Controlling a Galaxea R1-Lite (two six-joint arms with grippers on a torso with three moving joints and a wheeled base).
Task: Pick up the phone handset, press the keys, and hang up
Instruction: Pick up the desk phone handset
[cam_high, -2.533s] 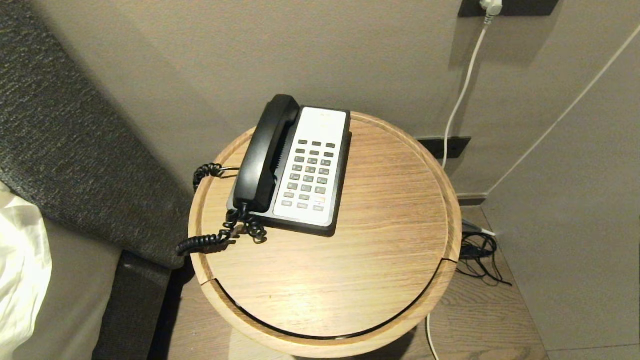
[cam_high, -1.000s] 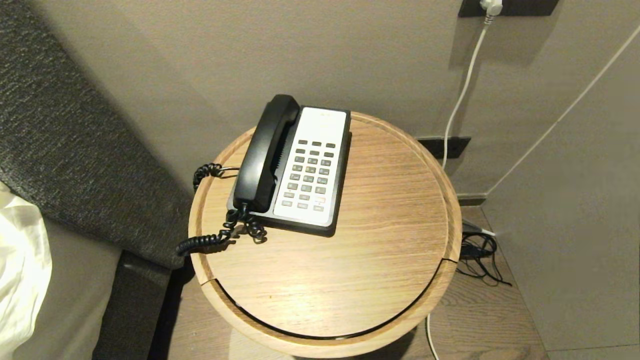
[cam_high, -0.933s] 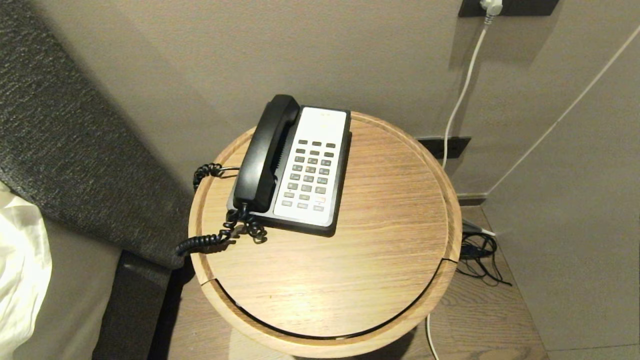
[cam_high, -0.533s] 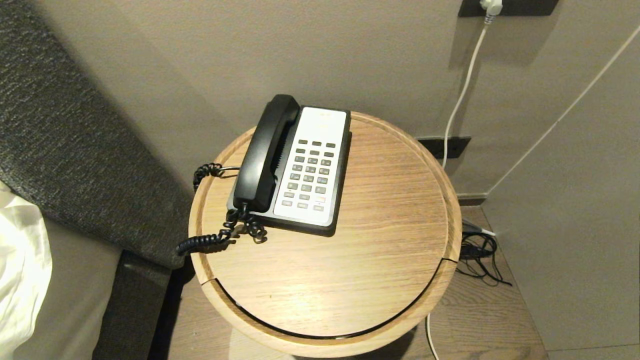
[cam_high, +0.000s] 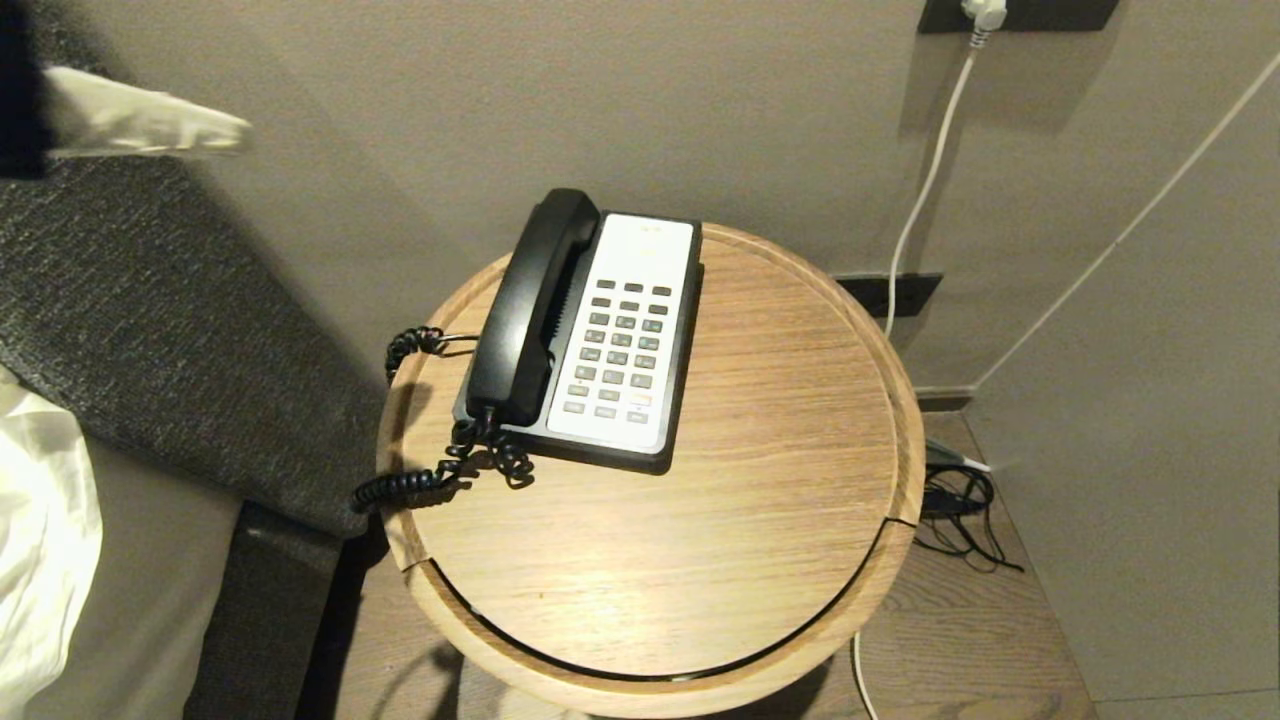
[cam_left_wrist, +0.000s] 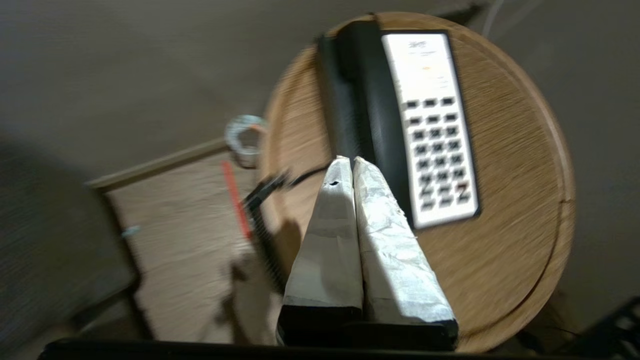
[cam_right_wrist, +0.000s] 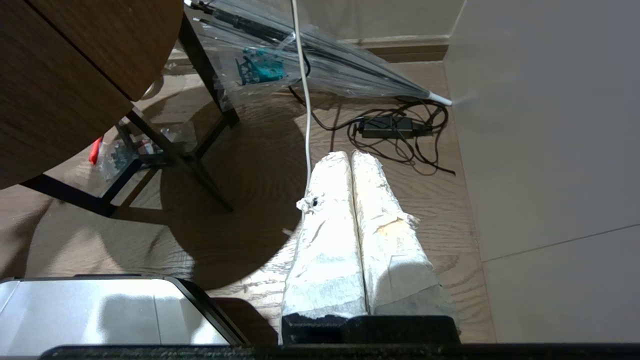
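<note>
The black phone handset (cam_high: 528, 310) rests in its cradle on the left side of the phone base (cam_high: 640, 455), on a round wooden table (cam_high: 780, 400). Its coiled cord (cam_high: 420, 480) hangs over the table's left rim. The dark grey keys (cam_high: 618, 350) sit in rows on the white faceplate. My left gripper (cam_high: 235, 128) enters at the far upper left, shut and empty, high above and well left of the phone. In the left wrist view the left gripper (cam_left_wrist: 348, 162) is over the handset (cam_left_wrist: 365, 105), beside the keys (cam_left_wrist: 440, 155). My right gripper (cam_right_wrist: 349, 156) is shut, low beside the table, over the floor.
A dark upholstered headboard (cam_high: 150, 330) and white bedding (cam_high: 40, 540) lie left of the table. A white cable (cam_high: 925, 180) runs down the wall from a socket. Black cables (cam_high: 960, 510) lie on the floor at the right. A wall (cam_high: 1150, 400) stands close on the right.
My left gripper has come into the head view at the upper left; it was not in view before. The phone and handset have not moved.
</note>
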